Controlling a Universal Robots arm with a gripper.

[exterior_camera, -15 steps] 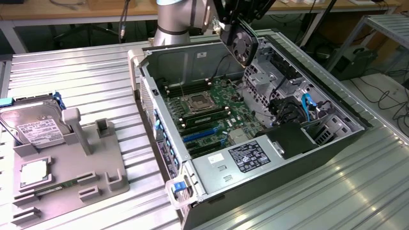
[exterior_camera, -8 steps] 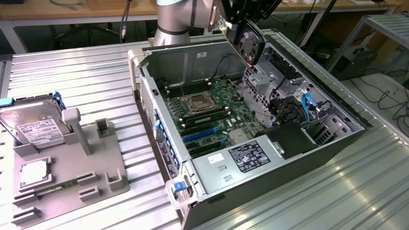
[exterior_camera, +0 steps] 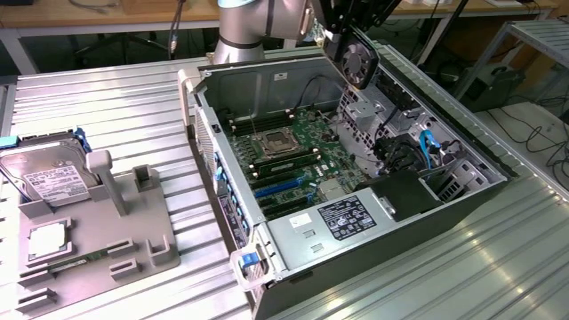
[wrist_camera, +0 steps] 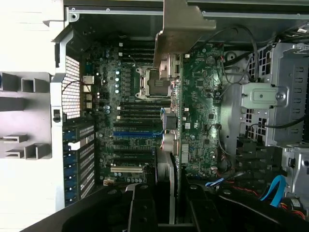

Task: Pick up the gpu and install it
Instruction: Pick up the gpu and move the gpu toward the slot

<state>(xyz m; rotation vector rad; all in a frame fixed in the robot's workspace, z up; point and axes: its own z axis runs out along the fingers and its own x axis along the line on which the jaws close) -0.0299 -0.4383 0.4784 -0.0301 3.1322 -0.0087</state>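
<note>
Jaws: clenched on the gpu (exterior_camera: 360,61), gripping it from above.
Gpu: held in the air on edge, tilted, its round fan showing in the exterior view, over the far end of the open computer case (exterior_camera: 266,83).
Below the gpu: the motherboard (exterior_camera: 294,150), well apart from the card.
Tabletop (exterior_camera: 106,100): a gray holder (exterior_camera: 133,227) lies on the exterior view's left of the case, with a hard drive (exterior_camera: 49,177) in it.

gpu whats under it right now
Below the gpu is the open computer case, with the motherboard and cpu socket showing. In the wrist view the card covers the strip of board straight beneath it.
</note>
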